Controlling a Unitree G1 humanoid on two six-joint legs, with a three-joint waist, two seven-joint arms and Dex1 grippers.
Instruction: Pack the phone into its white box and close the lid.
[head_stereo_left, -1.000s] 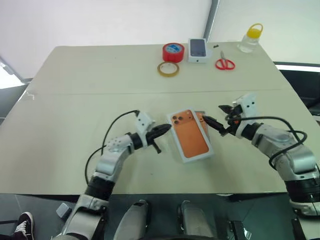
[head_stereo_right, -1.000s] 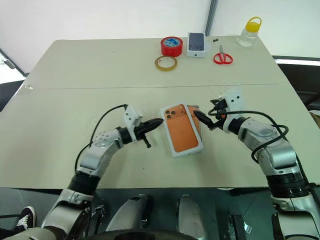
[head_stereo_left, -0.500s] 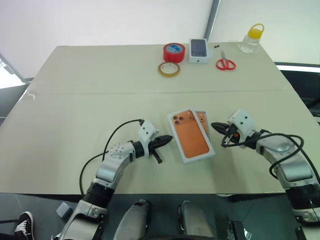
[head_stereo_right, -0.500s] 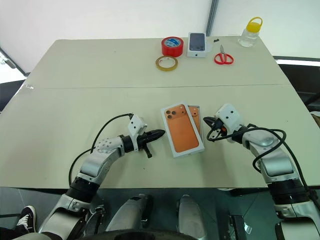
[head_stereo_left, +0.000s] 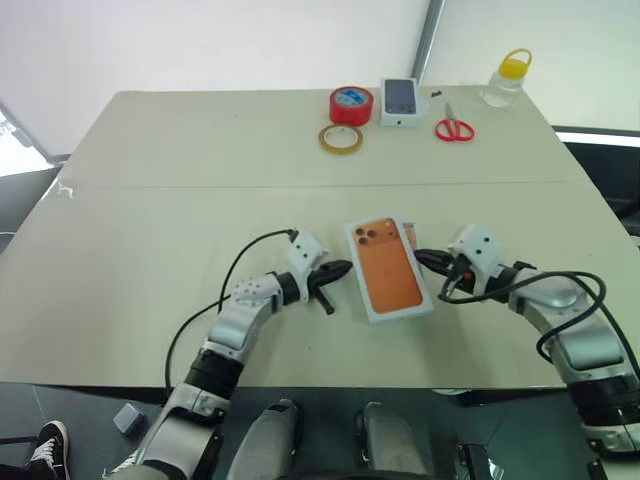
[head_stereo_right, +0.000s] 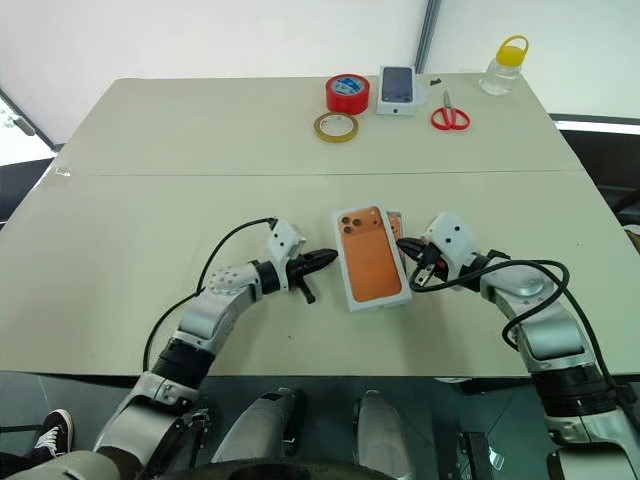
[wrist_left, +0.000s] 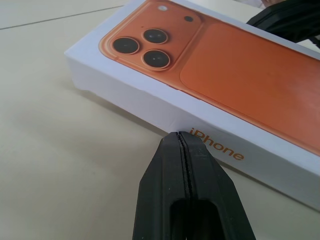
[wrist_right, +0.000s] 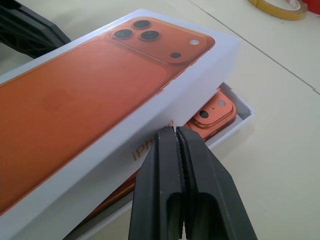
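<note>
The lid (head_stereo_left: 388, 272), white with an orange phone picture on top, lies askew over the white box (wrist_right: 246, 106) in the middle of the table. The orange phone (wrist_right: 212, 112) lies in the box, and its camera corner peeks out from under the lid's right side. My left gripper (head_stereo_left: 340, 268) is shut, its tip level and right at the lid's left wall (wrist_left: 150, 107). On the opposite side, my right gripper (head_stereo_left: 425, 258) is shut, its tip against the lid's right wall. Neither gripper holds anything.
At the table's far edge stand a red tape roll (head_stereo_left: 351, 104), a yellowish tape ring (head_stereo_left: 340, 138), a small box printed with a dark phone (head_stereo_left: 400, 100), red scissors (head_stereo_left: 453, 127) and a yellow-capped bottle (head_stereo_left: 506, 78).
My right gripper has gone from open to shut and rolled, staying by the lid's right side. My left gripper has moved right, up to the lid's left wall.
</note>
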